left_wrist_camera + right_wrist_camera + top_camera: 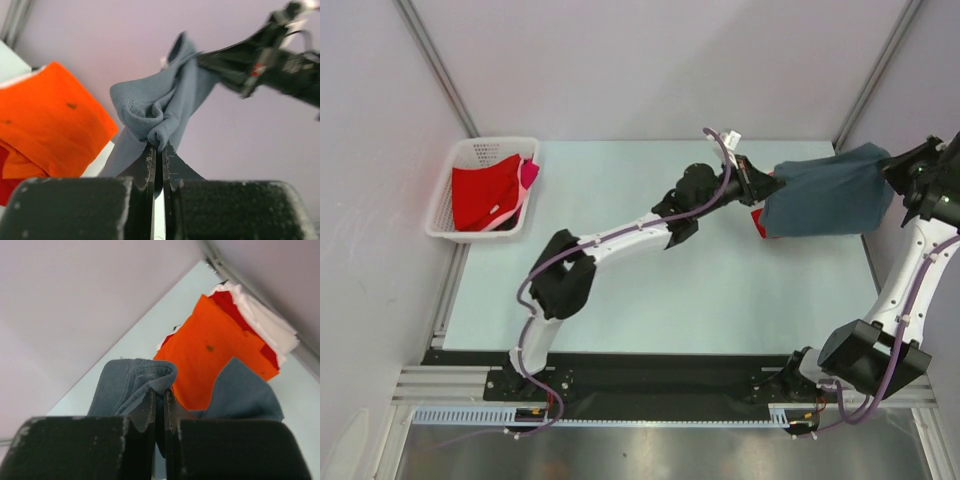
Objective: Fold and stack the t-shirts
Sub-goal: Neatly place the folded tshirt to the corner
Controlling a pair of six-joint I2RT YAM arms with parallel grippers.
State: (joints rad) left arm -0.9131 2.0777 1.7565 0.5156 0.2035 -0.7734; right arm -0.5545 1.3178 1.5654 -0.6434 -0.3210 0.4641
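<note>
The dark slate-grey t-shirt (825, 190) hangs stretched between both grippers above the table's far right. My left gripper (760, 185) is shut on its left end, bunched at the fingertips in the left wrist view (160, 137). My right gripper (895, 170) is shut on its right end, a folded hem in the right wrist view (150, 382). Under it lies a stack with the bright orange t-shirt (215, 355) on top, red and white cloth beneath; the orange shirt also shows in the left wrist view (45, 125). A red edge (758, 222) of the stack peeks out below the grey shirt.
A white lattice basket (445, 195) at the far left holds a red t-shirt (485, 192) and a pink one (529, 175). Metal frame posts stand at the back corners. The purple wall is close behind the right arm.
</note>
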